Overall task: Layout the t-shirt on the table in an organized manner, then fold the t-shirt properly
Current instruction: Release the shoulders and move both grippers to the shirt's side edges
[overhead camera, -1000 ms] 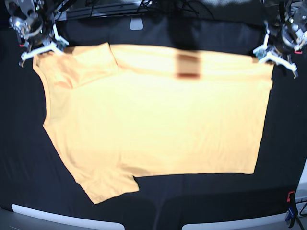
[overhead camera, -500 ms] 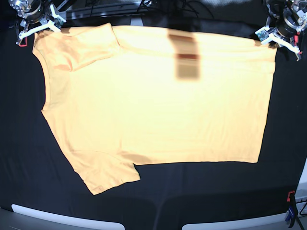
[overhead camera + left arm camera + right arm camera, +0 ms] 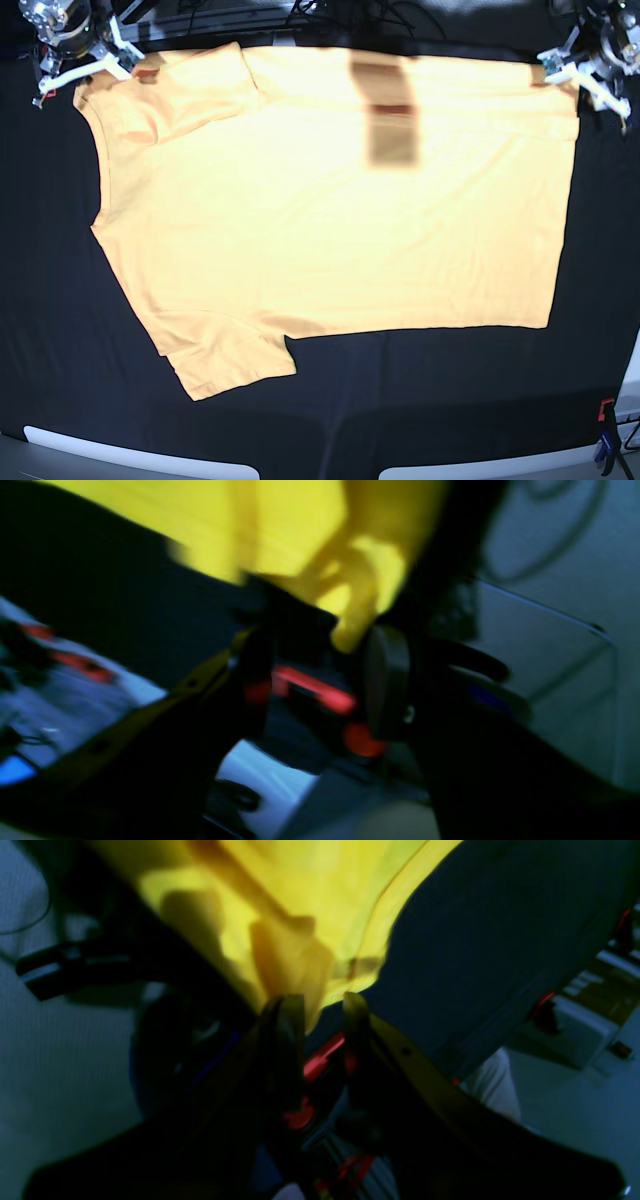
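At both far corners, pincers have parted from the t-shirt (image 3: 330, 210).

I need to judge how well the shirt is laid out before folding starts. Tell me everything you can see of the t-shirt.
The t-shirt is plain light orange-yellow, soft cotton by the look, spread nearly flat on the black table with its neck end at the base view's left. One sleeve points toward the camera; the other lies at the far left corner. A darker rectangular patch shows near the far edge. The left gripper and right gripper sit at its far corners, jaws parted, cloth between them.
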Controlling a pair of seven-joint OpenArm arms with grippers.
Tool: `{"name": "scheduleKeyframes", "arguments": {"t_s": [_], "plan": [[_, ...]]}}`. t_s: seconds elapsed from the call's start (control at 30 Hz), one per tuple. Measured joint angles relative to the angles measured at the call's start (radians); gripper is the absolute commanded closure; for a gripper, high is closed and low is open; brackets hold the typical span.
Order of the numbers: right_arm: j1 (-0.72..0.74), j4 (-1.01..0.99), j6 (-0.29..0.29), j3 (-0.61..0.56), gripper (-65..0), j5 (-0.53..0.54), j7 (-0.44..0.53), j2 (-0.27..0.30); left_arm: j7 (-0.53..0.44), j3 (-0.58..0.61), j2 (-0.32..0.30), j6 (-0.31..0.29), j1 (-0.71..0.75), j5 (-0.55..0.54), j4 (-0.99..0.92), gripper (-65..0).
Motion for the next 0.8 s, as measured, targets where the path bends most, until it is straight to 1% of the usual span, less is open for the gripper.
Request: {"name": "scheduleKeyframes", "arguments": {"t_s": [0.07,0.1,0.13,0.2,0.27,0.37,0.43,0.47,0.5,0.53,0.57,0.63,0.73,0.8], "plan": [[0.0,0.016,-0.034,0.003,-13.5,0.011,0.0,0.0,-0.005,-0.005,-0.032,0.005,-0.003,0.0,0.015,-28.1],[0.008,0.018,-0.048,0.01,-13.5,0.039,0.003,-0.001,-0.013,-0.02,-0.033,0.014,-0.003,-0.011,0.015,-28.1],[0.025,0.019,-0.049,0.013,-13.5,0.071,0.003,-0.001,-0.034,-0.038,-0.025,0.027,-0.01,-0.043,0.014,-28.1],[0.075,0.019,-0.051,0.024,-13.5,0.159,0.001,-0.011,-0.09,-0.091,0.002,0.032,-0.043,-0.12,0.014,-28.1],[0.143,0.019,-0.053,0.037,-13.5,0.22,0.0,-0.029,-0.14,-0.158,0.05,0.037,-0.093,-0.208,0.014,-28.1],[0.242,0.018,-0.055,0.047,-14.0,0.293,0.0,-0.064,-0.214,-0.246,0.15,0.032,-0.174,-0.345,-0.009,-28.1],[0.307,-0.001,-0.047,0.046,-18.7,0.336,0.003,-0.092,-0.227,-0.283,0.225,0.032,-0.239,-0.416,-0.048,-28.1],[0.343,-0.023,-0.04,0.045,-22.0,0.343,0.005,-0.108,-0.229,-0.295,0.257,0.028,-0.276,-0.452,-0.078,-28.1],[0.38,-0.049,-0.016,0.045,-24.8,0.348,0.003,-0.123,-0.237,-0.303,0.286,0.021,-0.317,-0.474,-0.112,-28.1],[0.417,-0.076,-0.009,0.045,-26.7,0.365,0.004,-0.136,-0.245,-0.306,0.312,0.011,-0.36,-0.496,-0.148,-28.1],[0.453,-0.101,0.01,0.046,-27.2,0.378,0.011,-0.151,-0.249,-0.309,0.337,0.001,-0.404,-0.525,-0.188,-28.1],[0.52,-0.146,0.029,0.045,-27.2,0.419,0.031,-0.179,-0.249,-0.309,0.392,-0.021,-0.489,-0.579,-0.272,-28.1],[0.63,-0.218,0.036,0.043,-27.2,0.475,0.035,-0.212,-0.248,-0.306,0.471,-0.03,-0.613,-0.623,-0.417,-28.1],[0.693,-0.264,0.037,0.044,-27.2,0.509,0.037,-0.227,-0.246,-0.306,0.504,-0.05,-0.695,-0.654,-0.518,-28.1]]}}
